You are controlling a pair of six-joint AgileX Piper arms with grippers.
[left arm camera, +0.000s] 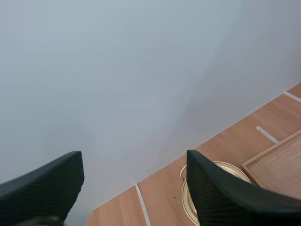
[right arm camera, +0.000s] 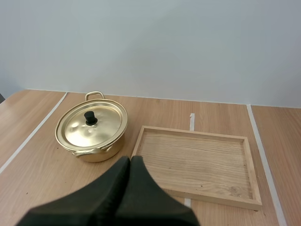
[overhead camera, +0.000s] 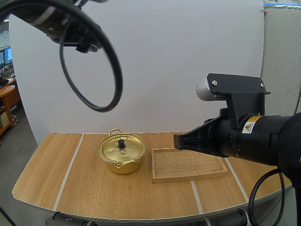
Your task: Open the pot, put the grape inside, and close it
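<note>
A gold pot (overhead camera: 121, 154) stands on the table with its lid (overhead camera: 121, 147) on, a black knob (overhead camera: 122, 143) at the lid's middle. A little right of the pot my right gripper (overhead camera: 178, 141) hangs above the near end of the wooden tray (overhead camera: 188, 165). Its own view shows the right gripper (right arm camera: 130, 161) shut on nothing, fingers together as one wedge, aimed between the pot (right arm camera: 91, 129) and the tray (right arm camera: 197, 165). My left gripper (left arm camera: 134, 162) is open, raised high, with the pot's rim (left arm camera: 225, 167) far below beside one finger (left arm camera: 211, 188).
The tray is bare and lies right of the pot. The wooden table (overhead camera: 56, 169) has pale stripes and a rounded front edge. My left arm (overhead camera: 51, 21) is held high at the back left. A white wall stands behind the table.
</note>
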